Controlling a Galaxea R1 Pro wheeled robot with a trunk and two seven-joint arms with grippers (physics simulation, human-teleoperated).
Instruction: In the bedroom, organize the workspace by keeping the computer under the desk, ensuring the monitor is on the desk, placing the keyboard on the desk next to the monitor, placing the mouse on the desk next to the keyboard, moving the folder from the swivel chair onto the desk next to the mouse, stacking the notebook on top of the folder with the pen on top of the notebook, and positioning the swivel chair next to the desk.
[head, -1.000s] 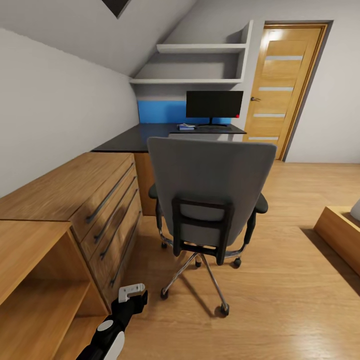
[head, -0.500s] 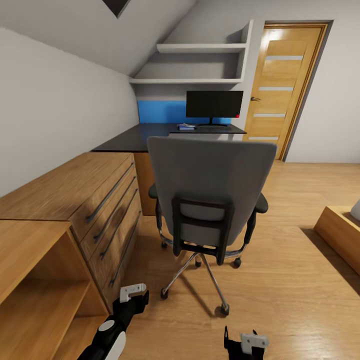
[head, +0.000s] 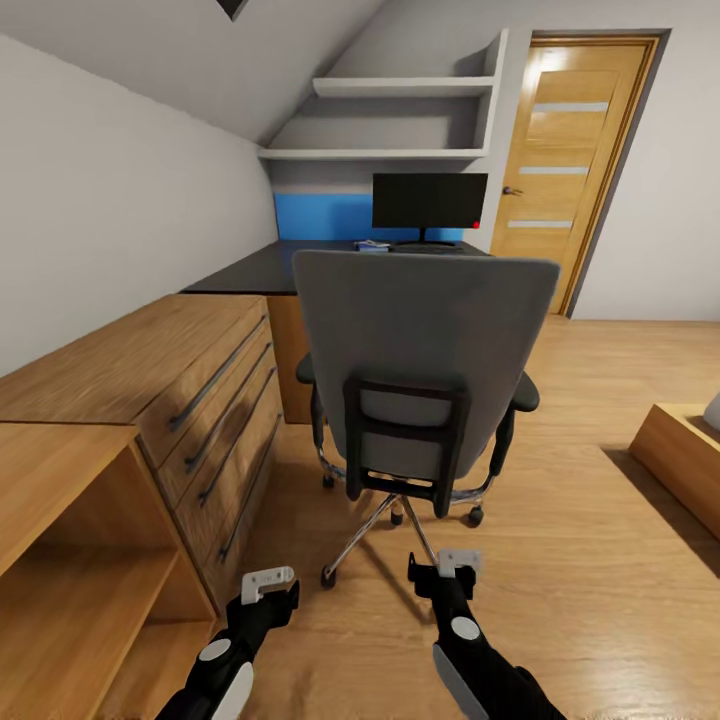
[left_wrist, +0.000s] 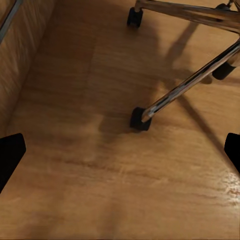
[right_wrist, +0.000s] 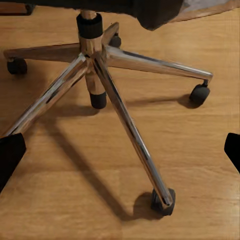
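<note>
Before us the chair (head: 425, 385) rolls easily; we'd grip its backrest frame, both claws (head: 268, 582) (head: 445, 566) spread, empty.

Both arms were glossy black with round white caps. Each tool, left (head: 268, 583) and right (head: 447, 565), ended in black fingers
</note>
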